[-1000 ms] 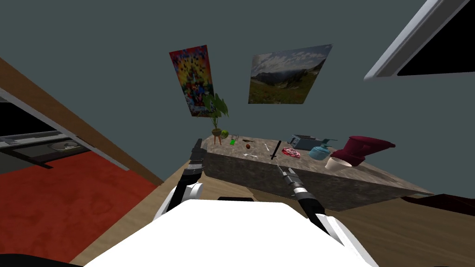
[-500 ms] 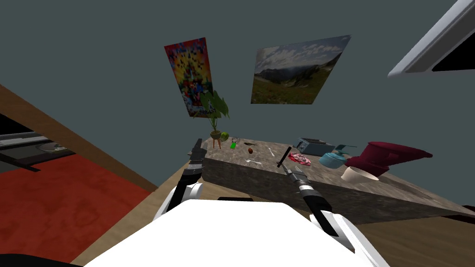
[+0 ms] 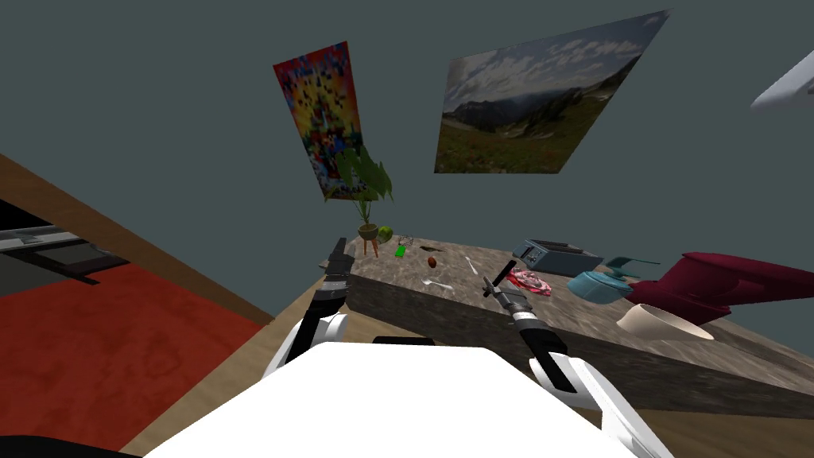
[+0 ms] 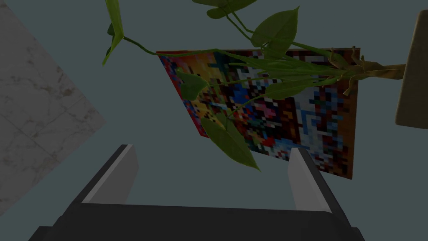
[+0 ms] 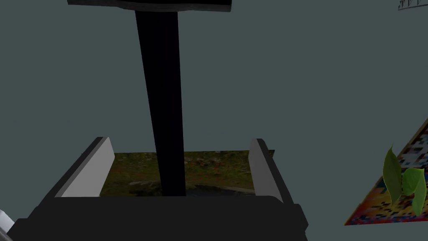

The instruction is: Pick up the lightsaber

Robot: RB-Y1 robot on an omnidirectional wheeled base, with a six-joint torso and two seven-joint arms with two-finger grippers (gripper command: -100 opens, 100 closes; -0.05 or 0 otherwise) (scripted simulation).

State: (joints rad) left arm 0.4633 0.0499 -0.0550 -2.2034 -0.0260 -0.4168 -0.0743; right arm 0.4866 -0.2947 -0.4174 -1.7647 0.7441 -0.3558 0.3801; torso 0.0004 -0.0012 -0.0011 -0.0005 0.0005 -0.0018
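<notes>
Stone-topped table [image 3: 413, 300] ahead: the black lightsaber [image 5: 165, 104] stands upright near its front edge, between my right gripper's [image 5: 179, 141] wide-spread fingers, touching neither. My left gripper [image 4: 212, 148], also wide, sits at the table's front left corner.

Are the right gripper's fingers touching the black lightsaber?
Apart. In the right wrist view the lightsaber runs between the right gripper's open fingers, with a clear gap on each side.
</notes>
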